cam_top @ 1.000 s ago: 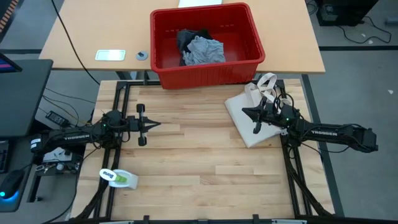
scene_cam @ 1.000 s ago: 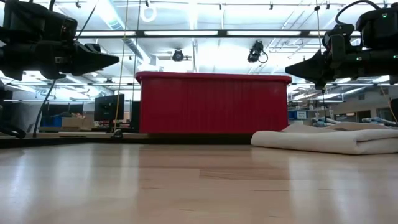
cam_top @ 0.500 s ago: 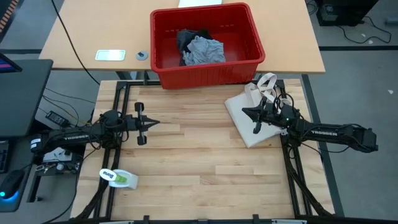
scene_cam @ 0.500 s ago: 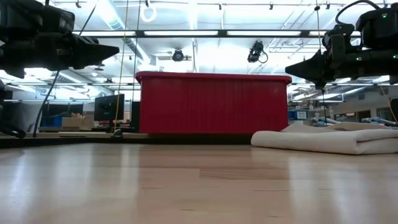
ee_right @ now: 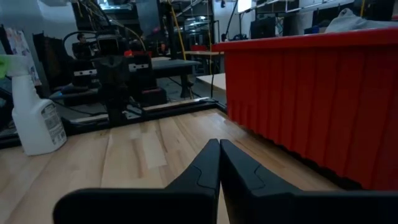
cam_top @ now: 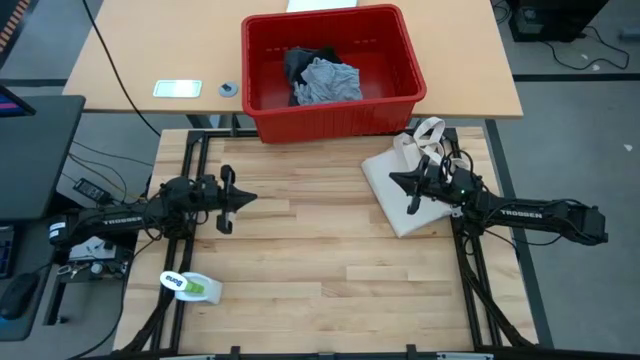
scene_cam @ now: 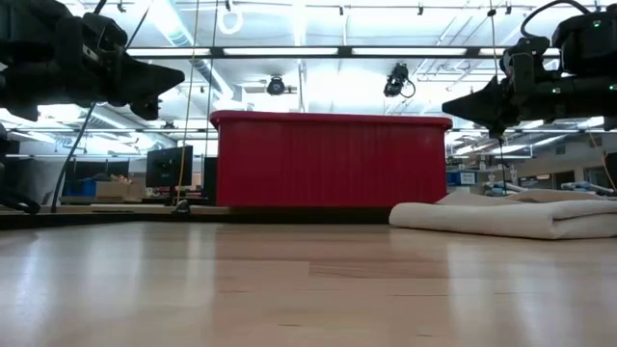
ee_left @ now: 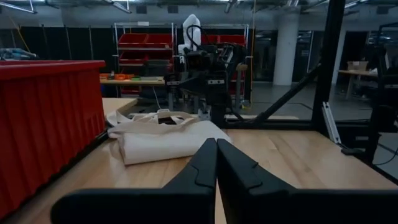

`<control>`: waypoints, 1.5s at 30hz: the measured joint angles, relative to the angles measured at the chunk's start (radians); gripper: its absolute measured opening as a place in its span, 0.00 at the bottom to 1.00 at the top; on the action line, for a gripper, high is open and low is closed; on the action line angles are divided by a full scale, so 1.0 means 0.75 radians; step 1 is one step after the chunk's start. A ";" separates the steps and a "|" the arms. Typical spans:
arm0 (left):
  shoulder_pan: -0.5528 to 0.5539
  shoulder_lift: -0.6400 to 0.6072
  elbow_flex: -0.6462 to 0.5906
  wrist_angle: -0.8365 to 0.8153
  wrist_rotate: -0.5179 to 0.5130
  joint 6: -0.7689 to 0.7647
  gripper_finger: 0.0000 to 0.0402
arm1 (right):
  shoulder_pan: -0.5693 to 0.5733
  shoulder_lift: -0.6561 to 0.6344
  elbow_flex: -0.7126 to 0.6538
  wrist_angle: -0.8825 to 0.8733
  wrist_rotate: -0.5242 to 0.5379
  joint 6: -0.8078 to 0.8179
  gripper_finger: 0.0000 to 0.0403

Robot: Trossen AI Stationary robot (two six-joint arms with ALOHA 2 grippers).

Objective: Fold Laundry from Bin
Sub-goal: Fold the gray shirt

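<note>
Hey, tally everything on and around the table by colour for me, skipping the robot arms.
Red: 1, the bin
Grey: 1, T-shirt in the bin
Black: 1, garment in the bin
Cream: 1, tote bag
White and green: 1, spray bottle
Total: 5

1. I count one red bin [cam_top: 333, 68].
2. Inside it I see two garments: one light grey T-shirt [cam_top: 328, 80] and one black garment [cam_top: 303, 61].
3. One cream tote bag [cam_top: 410, 183] lies on my worktop [cam_top: 320, 270].
4. One spray bottle [cam_top: 190, 286].
5. I have two arms, left gripper [cam_top: 244, 198] and right gripper [cam_top: 394, 181].
</note>
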 joint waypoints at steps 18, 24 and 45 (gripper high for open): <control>0.003 0.010 0.080 0.413 -0.330 -0.101 0.03 | 0.000 0.002 0.000 0.183 -0.130 0.246 0.05; 0.081 0.256 0.378 0.060 -0.441 -0.092 0.03 | 0.008 0.015 0.005 0.422 0.063 0.277 0.05; 0.501 1.408 1.397 -0.353 -0.186 -0.035 0.03 | -0.230 0.639 0.812 -0.349 -0.035 -0.118 0.08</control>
